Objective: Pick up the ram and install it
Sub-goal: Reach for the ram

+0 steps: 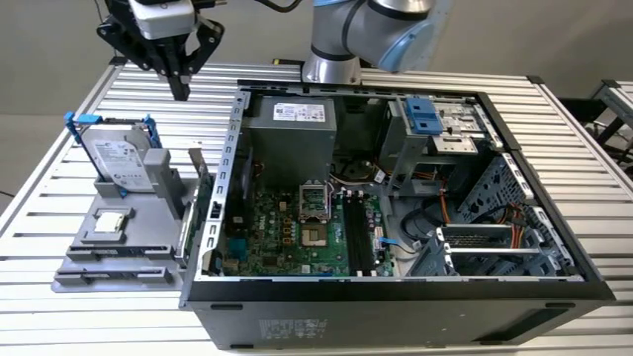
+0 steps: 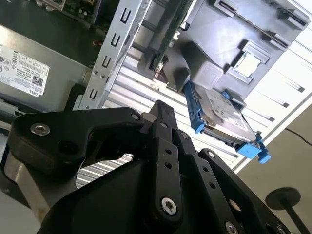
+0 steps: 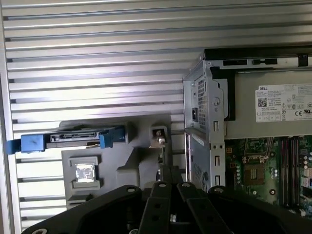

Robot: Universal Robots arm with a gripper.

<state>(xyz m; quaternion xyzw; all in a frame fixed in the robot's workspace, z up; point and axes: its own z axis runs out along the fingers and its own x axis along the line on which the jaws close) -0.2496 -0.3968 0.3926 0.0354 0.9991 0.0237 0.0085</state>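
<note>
Black claw (image 1: 181, 92) hangs fingers-down over the slatted aluminium desk (image 1: 40, 215), off the back corner of the open black computer case (image 1: 396, 304). Its fingers are drawn together to a single tip and hold nothing. Both wrist views agree, with the linkage folded in and no gap at the tip.

The ram (image 1: 201, 196), a long, thin circuit-board stick, stands on its edge in the low holders at the front of the grey fixture tray (image 1: 109, 263). It sits outside the case. In the exterior view it lies at about 7 o'clock from the claw and lower down, and its long axis runs roughly along the 9-to-3 line. In the first wrist view the ram (image 3: 161, 156) is hidden behind the claw. In the second wrist view its thin edge (image 2: 169, 35) slants across the tray at the upper right.

The long black memory slots (image 1: 358, 230) on the green motherboard (image 1: 287, 237) are empty. From the claw they lie between 4 and 5 o'clock, well apart from the ram, and they run 12 to 6.
</note>
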